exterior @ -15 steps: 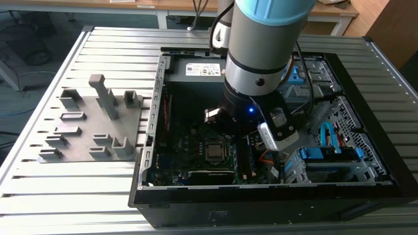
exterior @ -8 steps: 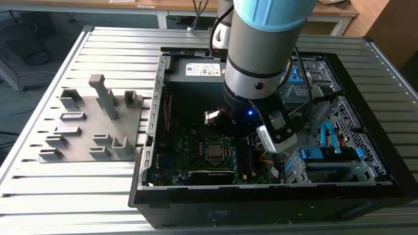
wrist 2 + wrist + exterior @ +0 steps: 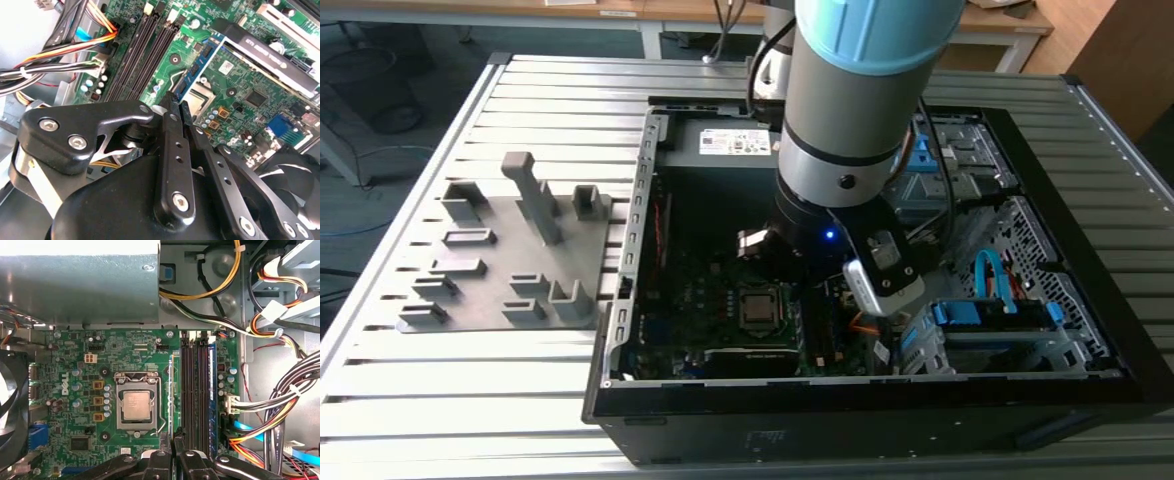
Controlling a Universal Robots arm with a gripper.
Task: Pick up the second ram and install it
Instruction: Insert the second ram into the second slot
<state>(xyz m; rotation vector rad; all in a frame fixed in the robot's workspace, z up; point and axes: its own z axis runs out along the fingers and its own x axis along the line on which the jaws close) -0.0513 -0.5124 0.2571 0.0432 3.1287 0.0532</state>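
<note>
Ram stick (image 3: 200, 67), blue w/ dark chips, is pinched edge-on in the gripper (image 3: 176, 107), fingers closed on it, above the motherboard (image 3: 75, 390), just beside the CPU socket (image 3: 136, 407) and near the dark memory slots (image 3: 194, 390).

Little of the print here can be read. A white rectangular label (image 3: 734, 141) sits on the grey metal power supply box (image 3: 707, 150), its lines too fine to make out. The green motherboard (image 3: 140, 347) carries a white maker's mark (image 3: 59, 376), DELL, and tiny white part codes, the codes illegible. A long black slot bar (image 3: 270, 55) bears blurred white lettering. The thin blue memory stick (image 3: 200, 62), clamped in the black jaws, shows dark chips with no legible marks.
</note>
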